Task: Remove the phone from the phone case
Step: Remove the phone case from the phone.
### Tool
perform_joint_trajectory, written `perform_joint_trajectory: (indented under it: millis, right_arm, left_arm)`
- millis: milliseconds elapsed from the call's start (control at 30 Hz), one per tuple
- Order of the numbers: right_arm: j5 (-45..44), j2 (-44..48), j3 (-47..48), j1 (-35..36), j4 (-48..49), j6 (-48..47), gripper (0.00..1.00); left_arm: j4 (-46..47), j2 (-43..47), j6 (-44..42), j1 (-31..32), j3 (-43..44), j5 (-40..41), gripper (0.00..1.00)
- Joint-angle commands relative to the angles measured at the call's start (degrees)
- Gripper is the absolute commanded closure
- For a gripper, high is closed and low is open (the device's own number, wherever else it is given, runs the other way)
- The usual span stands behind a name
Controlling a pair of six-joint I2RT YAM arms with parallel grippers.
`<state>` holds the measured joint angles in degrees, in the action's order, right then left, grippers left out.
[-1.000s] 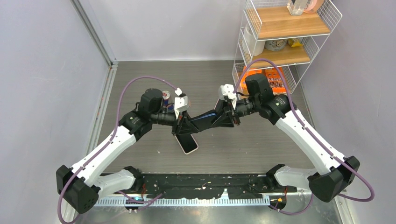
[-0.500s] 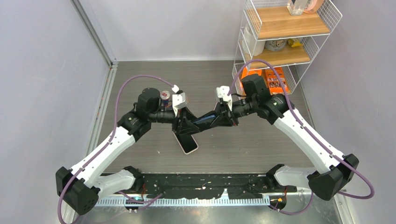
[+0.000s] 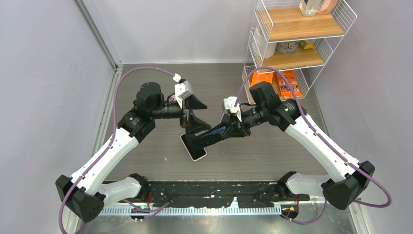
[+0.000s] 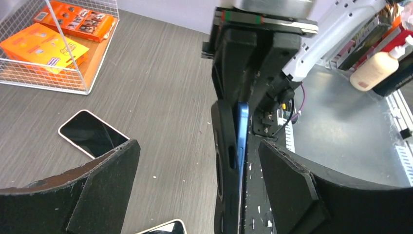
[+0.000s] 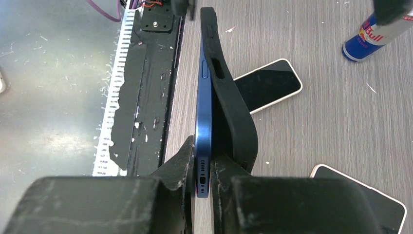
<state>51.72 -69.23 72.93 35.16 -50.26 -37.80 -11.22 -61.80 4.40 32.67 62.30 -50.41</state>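
Note:
A blue phone (image 5: 203,122) sits partly in a black phone case (image 5: 229,97). The case's near end is peeled away from the phone, while its far end still wraps it. My right gripper (image 5: 203,183) is shut on the phone's bare bottom end and holds it above the table, slanting down to the left, phone (image 3: 217,130) and case (image 3: 201,141). My left gripper (image 3: 194,114) is open wide. In the left wrist view the case (image 4: 225,146) and phone (image 4: 242,141) stand edge-on between the fingers (image 4: 287,180) and touch neither.
A white-edged spare phone (image 3: 196,152) lies on the table under the held one, and another (image 5: 370,200) lies nearby. A Red Bull can (image 5: 372,34) stands behind the left gripper. A wire shelf (image 3: 292,44) with orange boxes (image 3: 280,83) is at the back right.
My left gripper has opened, let go of the case and pulled back up and left. My right gripper has swung the phone's far end down toward the table.

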Motion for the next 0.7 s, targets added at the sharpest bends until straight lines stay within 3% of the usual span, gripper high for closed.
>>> perform_joint_trajectory:
  millis: [0, 300, 667]
  right_arm:
    - [1.46, 2.02, 1.99, 0.33, 1.96, -1.05, 0.94]
    - [0.65, 1.30, 2.20, 0.35, 2.10, -0.83, 0.95]
    - [-0.22, 1.19, 2.32, 0.35, 2.11, -0.37, 0.95]
  left_arm:
    - [2.60, -2.85, 5.83, 1.00, 3.54, 2.97, 0.04]
    - [1.21, -8.11, 12.43, 2.27, 6.93, 3.77, 0.15]
    - [0.32, -10.13, 11.95, 5.78, 6.15, 5.71, 0.16]
